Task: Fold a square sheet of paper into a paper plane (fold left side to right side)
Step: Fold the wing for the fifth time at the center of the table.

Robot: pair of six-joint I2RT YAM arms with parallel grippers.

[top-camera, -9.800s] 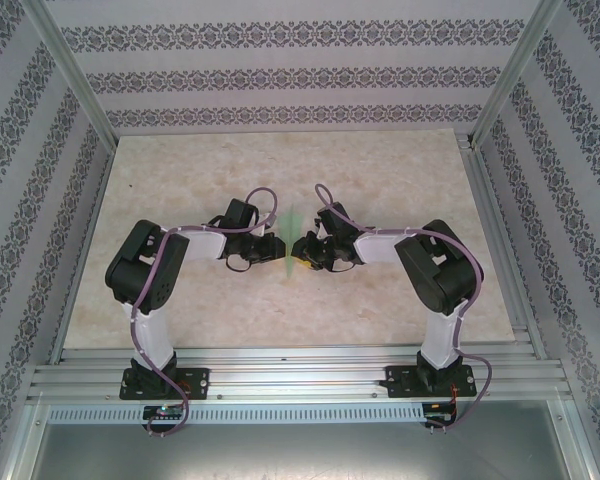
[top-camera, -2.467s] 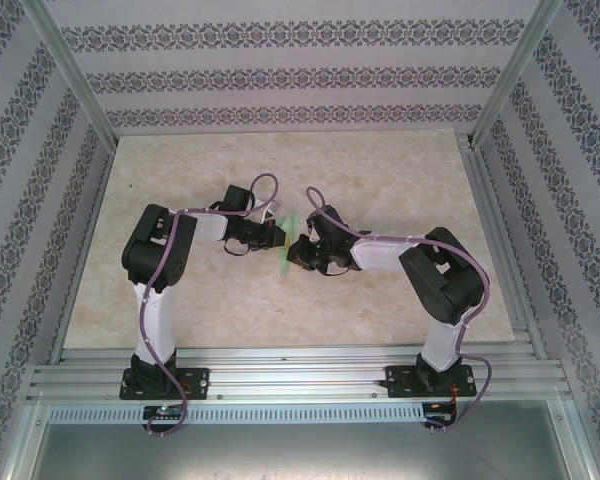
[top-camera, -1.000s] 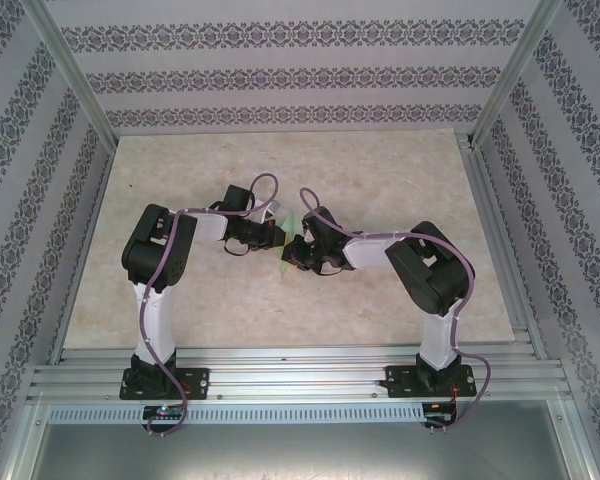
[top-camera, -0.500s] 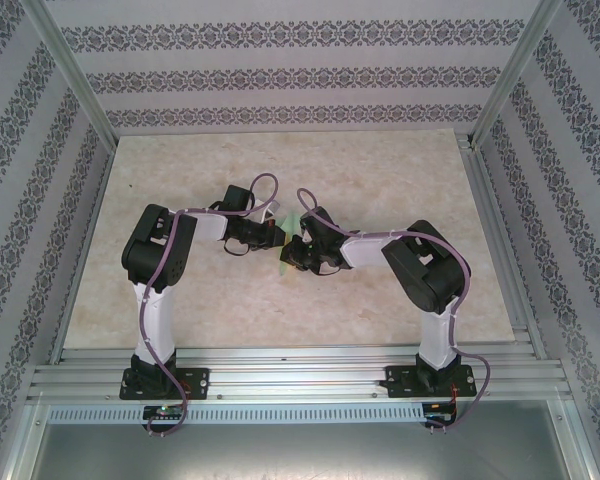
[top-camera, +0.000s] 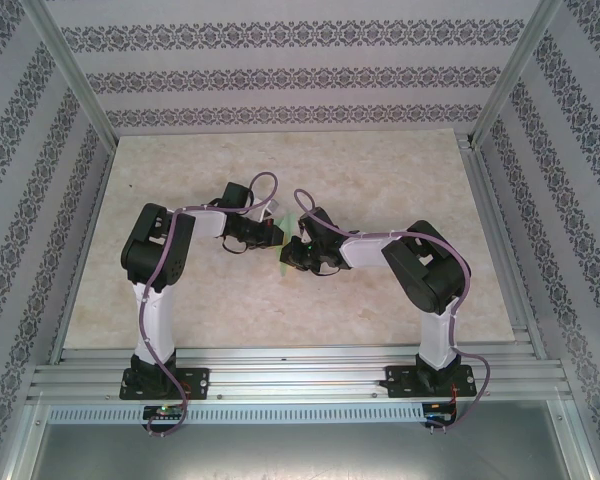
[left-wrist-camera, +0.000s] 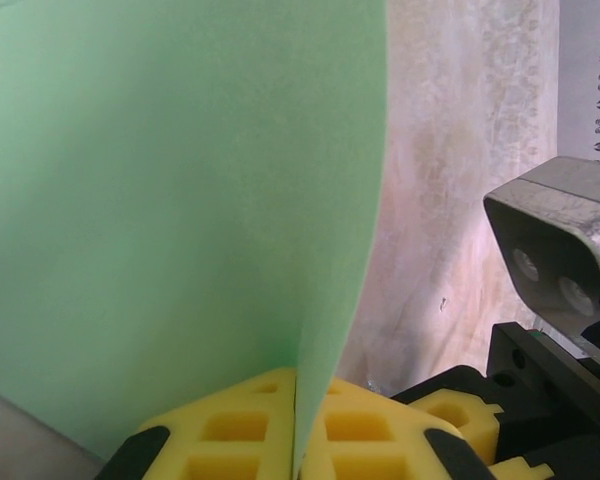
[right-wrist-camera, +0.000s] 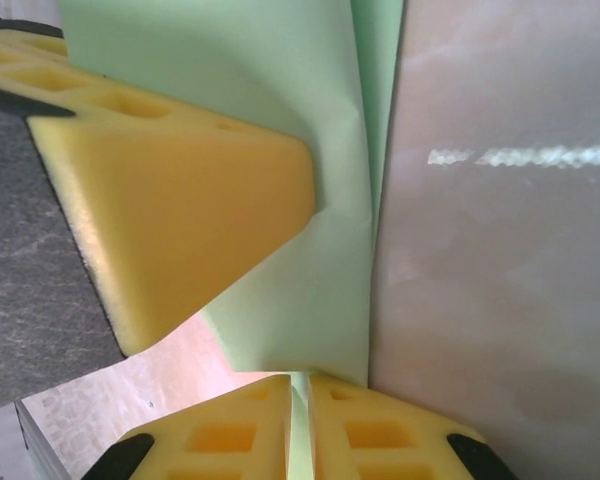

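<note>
Green paper (left-wrist-camera: 180, 220), creased and folded, held upright above mid-surface (top-camera: 380, 180), left hand (left-wrist-camera: 295, 378) clenched on one edge, right hand (right-wrist-camera: 300, 382) pinching a folded edge, bare surface all round, side walls (top-camera: 40, 150) well apart.

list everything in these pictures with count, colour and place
paper: one, light green, folded, mid-table between both end effectors
table: one, beige marbled, under the arms
walls: three, white with dark patterned stripes, around the table
frame: one, silver metal, near edge and corners
left arm: one, black and white, near-left
right arm: one, black and white, near-right
left end effector: yellow fingers, shut on the paper
right end effector: yellow fingers, shut on the paper
</note>
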